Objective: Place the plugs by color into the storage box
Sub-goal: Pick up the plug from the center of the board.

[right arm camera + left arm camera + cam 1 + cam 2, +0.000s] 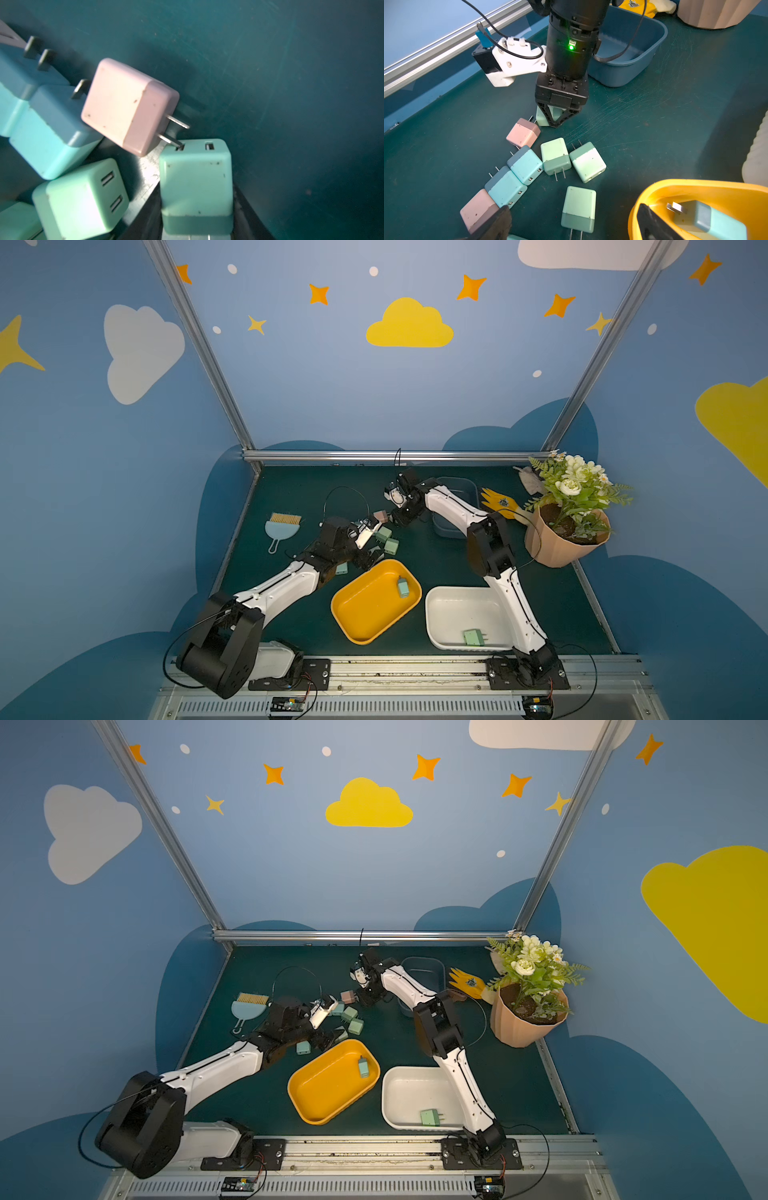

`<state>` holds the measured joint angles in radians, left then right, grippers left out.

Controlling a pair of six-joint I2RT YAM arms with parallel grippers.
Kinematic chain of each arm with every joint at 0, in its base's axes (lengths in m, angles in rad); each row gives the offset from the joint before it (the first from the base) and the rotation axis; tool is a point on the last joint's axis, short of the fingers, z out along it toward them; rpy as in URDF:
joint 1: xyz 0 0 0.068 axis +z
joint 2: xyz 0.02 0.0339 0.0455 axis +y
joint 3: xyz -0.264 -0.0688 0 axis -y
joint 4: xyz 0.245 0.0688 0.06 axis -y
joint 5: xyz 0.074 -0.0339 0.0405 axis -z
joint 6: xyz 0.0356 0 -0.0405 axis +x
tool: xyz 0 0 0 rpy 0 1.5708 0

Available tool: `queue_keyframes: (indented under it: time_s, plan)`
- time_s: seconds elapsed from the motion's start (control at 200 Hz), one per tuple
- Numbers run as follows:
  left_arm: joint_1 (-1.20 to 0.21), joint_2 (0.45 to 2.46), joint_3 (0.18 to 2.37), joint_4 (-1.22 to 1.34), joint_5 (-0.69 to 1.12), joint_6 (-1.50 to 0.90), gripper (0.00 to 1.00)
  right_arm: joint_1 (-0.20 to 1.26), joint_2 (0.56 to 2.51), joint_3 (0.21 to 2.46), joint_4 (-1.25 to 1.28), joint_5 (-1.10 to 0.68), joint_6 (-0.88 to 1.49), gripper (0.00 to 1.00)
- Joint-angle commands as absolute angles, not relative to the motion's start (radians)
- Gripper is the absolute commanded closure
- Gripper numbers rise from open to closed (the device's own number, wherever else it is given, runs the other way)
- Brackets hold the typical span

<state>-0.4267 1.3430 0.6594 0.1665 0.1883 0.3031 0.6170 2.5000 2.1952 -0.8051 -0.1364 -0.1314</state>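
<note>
1. Claws: the right claw [556,122] was closed on a mint plug [543,119] on the counter [654,124], just beside a pink plug [523,133].
2. Fully spread, the left claw [370,548] held nothing above the loose plugs [555,155].
3. One blue plug [402,587] lay in the yellow bin [361,622], one green plug [472,637] in the white bin [457,614]; the blue bin [618,72] sat farther back.
</note>
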Motion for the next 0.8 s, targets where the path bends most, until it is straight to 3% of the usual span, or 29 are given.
queue_keyframes:
  time_s: [0.0, 0.39, 0.796]
  plan:
    - [-0.422, 1.346, 0.660, 0.175, 0.214, 0.298, 0.05, 0.621, 2.480, 2.220, -0.818, -0.127, -0.126, 0.63]
    - [-0.423, 1.339, 0.666, 0.170, 0.227, 0.301, 0.07, 0.623, 2.365, 2.180, -0.850, -0.170, -0.024, 0.68]
    - [-0.447, 1.292, 0.704, 0.118, 0.261, 0.304, 0.09, 0.658, 2.105, 1.919, -0.882, -0.144, 0.007, 0.69]
